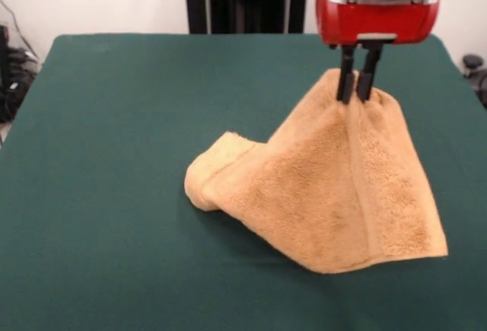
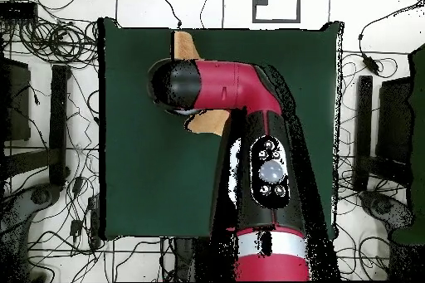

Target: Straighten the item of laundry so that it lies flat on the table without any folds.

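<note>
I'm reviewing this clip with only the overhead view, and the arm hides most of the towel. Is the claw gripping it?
Observer: Yes. In the front view the claw is shut on the towel, pinching it up into a peak.
Operator: Is the whole towel off the table?
Observer: No. It hangs like a tent, and its lower edge rests on the table.
Operator: Any folds?
Observer: Yes. One end lies on the table as a rolled fold.
</note>
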You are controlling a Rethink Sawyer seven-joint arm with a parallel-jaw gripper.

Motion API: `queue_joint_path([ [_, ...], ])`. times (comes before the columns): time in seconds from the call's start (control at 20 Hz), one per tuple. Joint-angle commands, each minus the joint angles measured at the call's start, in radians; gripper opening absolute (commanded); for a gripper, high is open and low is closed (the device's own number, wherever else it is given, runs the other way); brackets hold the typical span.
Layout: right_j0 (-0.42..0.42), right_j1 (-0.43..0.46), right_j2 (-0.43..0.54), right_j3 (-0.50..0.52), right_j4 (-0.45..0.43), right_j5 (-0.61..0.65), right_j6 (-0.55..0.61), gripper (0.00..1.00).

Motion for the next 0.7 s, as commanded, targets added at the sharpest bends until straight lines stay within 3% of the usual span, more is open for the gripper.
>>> queue_joint_path([
  [0.05,0.041,0.051,-0.015,0.170,0.048,-0.107,0.307,0.00],
  [0.7,0.039,0.084,-0.003,0.246,0.000,-0.205,0.232,0.00],
])
